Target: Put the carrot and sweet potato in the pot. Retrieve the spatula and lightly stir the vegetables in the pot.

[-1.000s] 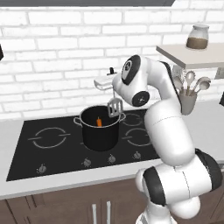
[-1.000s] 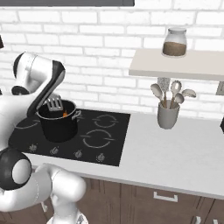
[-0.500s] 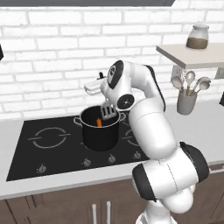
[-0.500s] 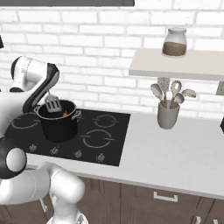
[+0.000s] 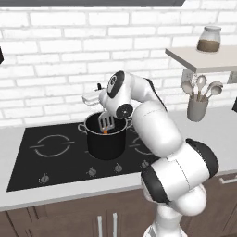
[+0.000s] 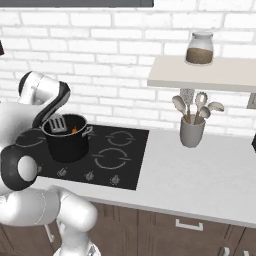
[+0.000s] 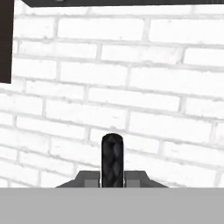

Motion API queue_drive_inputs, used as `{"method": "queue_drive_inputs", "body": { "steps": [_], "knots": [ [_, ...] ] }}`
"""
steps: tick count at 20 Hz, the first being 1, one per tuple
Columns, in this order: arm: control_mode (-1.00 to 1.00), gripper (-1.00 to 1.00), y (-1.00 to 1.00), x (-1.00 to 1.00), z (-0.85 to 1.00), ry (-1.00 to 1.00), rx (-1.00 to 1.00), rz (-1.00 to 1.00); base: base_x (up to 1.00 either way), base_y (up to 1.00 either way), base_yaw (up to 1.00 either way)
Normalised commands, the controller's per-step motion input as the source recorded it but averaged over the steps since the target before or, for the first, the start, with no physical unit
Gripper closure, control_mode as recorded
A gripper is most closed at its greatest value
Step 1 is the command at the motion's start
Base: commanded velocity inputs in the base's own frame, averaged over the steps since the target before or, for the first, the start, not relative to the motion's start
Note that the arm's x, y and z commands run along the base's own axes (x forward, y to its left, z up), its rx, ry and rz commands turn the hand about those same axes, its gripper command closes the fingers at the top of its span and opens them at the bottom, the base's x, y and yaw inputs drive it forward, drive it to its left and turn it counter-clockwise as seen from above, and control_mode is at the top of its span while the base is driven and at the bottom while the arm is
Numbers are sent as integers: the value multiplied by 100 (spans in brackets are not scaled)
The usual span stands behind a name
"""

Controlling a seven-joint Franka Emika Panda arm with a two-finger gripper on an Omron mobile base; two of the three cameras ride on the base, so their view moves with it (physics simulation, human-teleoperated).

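The jaws are nearly closed, pinched on the thin black handle of the spatula (image 7: 112, 159); in the hand view that handle stands up between the two dark tips of the gripper (image 7: 112, 178), with white brick wall (image 7: 131, 87) behind it. From the left base view the hand sits above the pot's back rim and the spatula (image 5: 106, 123) hangs down from it, its slotted grey head lowered into the mouth of the pot (image 5: 106, 141). The right base view shows the same: the grey head (image 6: 57, 123) is tilted just inside the rim of the pot (image 6: 67, 142).

Inside the pot, a bright orange bit of carrot (image 5: 105, 132) shows right under the spatula head, and it shows again as an orange patch (image 6: 74, 131) from the other side. I cannot make out the sweet potato in there.

The pot stands on the black hob (image 5: 51, 152), toward its middle, between the ring marks. Off to the right, on the grey counter (image 6: 200, 170), a grey cup (image 6: 192, 132) holds pale spoons, well apart from the pot. Above it a shelf (image 6: 205, 72) carries a jar (image 6: 199, 48).
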Motion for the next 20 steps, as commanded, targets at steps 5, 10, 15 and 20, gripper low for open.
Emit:
{"method": "queue_drive_inputs", "body": {
  "steps": [5,10,15,20],
  "knots": [
    [-100,100,0,36,-40,0,0,8,0,0,0],
    [-100,100,-12,34,-36,0,0,6,0,0,0],
    [-100,100,-40,17,-5,0,0,1,0,0,0],
    [-100,100,-29,33,-4,0,0,0,0,0,0]
  ]
}}
